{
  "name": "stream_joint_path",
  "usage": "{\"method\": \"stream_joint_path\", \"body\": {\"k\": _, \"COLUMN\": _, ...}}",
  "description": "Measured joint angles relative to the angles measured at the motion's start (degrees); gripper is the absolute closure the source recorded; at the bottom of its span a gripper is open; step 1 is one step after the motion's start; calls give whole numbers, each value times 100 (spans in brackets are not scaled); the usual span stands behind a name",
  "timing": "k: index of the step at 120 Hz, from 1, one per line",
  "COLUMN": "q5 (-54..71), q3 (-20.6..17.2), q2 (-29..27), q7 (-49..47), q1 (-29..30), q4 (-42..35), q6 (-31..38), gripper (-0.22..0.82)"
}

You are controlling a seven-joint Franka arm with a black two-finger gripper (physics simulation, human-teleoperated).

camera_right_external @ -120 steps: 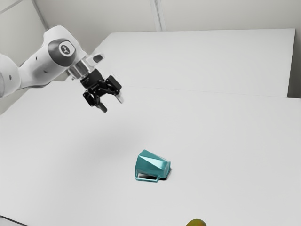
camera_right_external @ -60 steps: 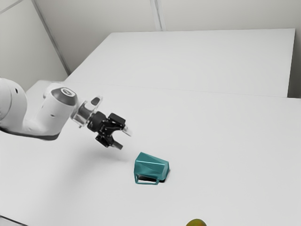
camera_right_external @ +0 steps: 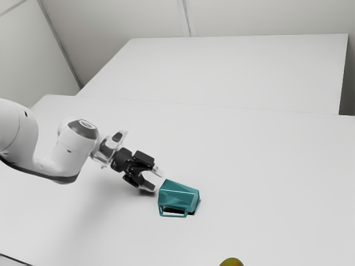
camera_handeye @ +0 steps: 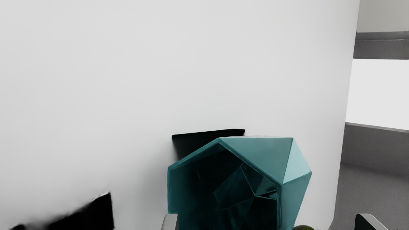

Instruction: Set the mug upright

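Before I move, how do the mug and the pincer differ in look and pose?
The mug is teal and faceted; the pincer is mostly black, with paler fingertips. The mug lies on its side on the table; the pincer slants down toward it, fingers spread open. Shared: each has its open end turned toward the other.
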Motion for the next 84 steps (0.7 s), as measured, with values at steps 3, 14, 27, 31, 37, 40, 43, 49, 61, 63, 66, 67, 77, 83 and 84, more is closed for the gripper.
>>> {"method": "stream_joint_path", "body": {"k": 3, "q5": -25, "q3": -3, "q2": -74, "q7": 43, "q1": 1, "q4": -96, "q6": 27, "gripper": 0}}
{"method": "stream_joint_path", "body": {"k": 14, "q5": -83, "q3": -12, "q2": -222, "q7": 183, "q1": 12, "q4": -246, "q6": 104, "gripper": 0}}
{"method": "stream_joint_path", "body": {"k": 27, "q5": -152, "q3": -31, "q2": -255, "q7": 319, "q1": 28, "q4": -275, "q6": 158, "gripper": 0}}
{"method": "stream_joint_path", "body": {"k": 31, "q5": -224, "q3": -68, "q2": -256, "q7": 345, "q1": 58, "q4": -277, "q6": 171, "gripper": 0}}
{"method": "stream_joint_path", "body": {"k": 37, "q5": -367, "q3": -100, "q2": -232, "q7": 360, "q1": 70, "q4": -279, "q6": 175, "gripper": 0}}
{"method": "stream_joint_path", "body": {"k": 40, "q5": -462, "q3": -108, "q2": -219, "q7": 365, "q1": 64, "q4": -279, "q6": 167, "gripper": 0}}
{"method": "stream_joint_path", "body": {"k": 43, "q5": -561, "q3": -115, "q2": -205, "q7": 368, "q1": 55, "q4": -281, "q6": 151, "gripper": 0}}
{"method": "stream_joint_path", "body": {"k": 49, "q5": -740, "q3": -157, "q2": -192, "q7": 373, "q1": 57, "q4": -286, "q6": 124, "gripper": 0}}
{"method": "stream_joint_path", "body": {"k": 61, "q5": -1065, "q3": -315, "q2": -188, "q7": 382, "q1": 70, "q4": -288, "q6": 87, "gripper": 0}}
{"method": "stream_joint_path", "body": {"k": 63, "q5": -1105, "q3": -341, "q2": -190, "q7": 383, "q1": 63, "q4": -291, "q6": 83, "gripper": 0}}
{"method": "stream_joint_path", "body": {"k": 66, "q5": -1158, "q3": -374, "q2": -192, "q7": 385, "q1": 47, "q4": -293, "q6": 77, "gripper": 0}}
{"method": "stream_joint_path", "body": {"k": 67, "q5": -1174, "q3": -385, "q2": -192, "q7": 385, "q1": 41, "q4": -294, "q6": 75, "gripper": 0}}
{"method": "stream_joint_path", "body": {"k": 77, "q5": -1306, "q3": -448, "q2": -206, "q7": 391, "q1": -39, "q4": -394, "q6": 62, "gripper": 0}}
{"method": "stream_joint_path", "body": {"k": 83, "q5": -1360, "q3": -479, "q2": -209, "q7": 394, "q1": -61, "q4": -437, "q6": 58, "gripper": 0}}
{"method": "stream_joint_path", "body": {"k": 84, "q5": -1367, "q3": -483, "q2": -210, "q7": 394, "q1": -63, "q4": -442, "q6": 57, "gripper": 0}}
